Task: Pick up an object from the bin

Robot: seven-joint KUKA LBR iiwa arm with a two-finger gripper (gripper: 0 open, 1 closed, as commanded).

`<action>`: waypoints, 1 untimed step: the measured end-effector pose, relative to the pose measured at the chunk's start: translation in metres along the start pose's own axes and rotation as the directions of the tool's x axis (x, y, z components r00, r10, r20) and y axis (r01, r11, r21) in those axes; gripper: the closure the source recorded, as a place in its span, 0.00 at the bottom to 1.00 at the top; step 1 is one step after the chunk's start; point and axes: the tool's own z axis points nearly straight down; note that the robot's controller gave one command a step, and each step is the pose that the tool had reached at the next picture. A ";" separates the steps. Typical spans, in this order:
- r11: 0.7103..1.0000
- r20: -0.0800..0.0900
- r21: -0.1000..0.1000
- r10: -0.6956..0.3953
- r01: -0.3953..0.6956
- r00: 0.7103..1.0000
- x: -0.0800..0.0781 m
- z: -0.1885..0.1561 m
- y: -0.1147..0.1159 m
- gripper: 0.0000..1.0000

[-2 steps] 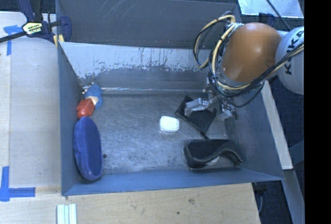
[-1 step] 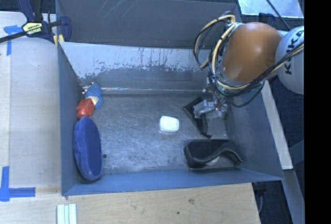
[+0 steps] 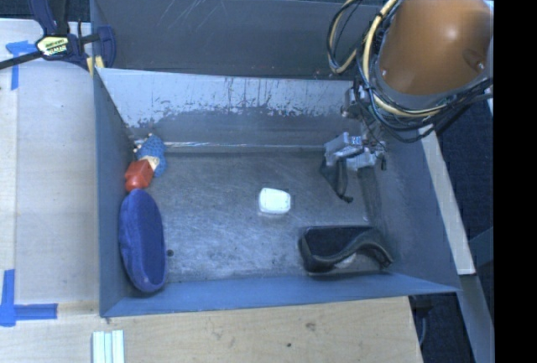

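Observation:
My gripper [image 3: 357, 195] hangs over the right side of the bin, open, with nothing between its fingers. A black curved object [image 3: 344, 251] lies just below it against the front right wall. To the gripper's left, a small white rounded block [image 3: 274, 201] rests on the bin floor near the middle.
A long blue oval object [image 3: 141, 241] lies along the left wall. Above it, in the back left corner, sits a small red and blue toy [image 3: 143, 166]. The arm with its orange dome and cables stands over the back right corner.

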 end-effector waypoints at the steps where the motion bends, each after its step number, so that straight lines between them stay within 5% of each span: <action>1: 0.864 0.002 -0.006 -0.503 0.503 0.864 0.034 -0.051 -0.002 1.00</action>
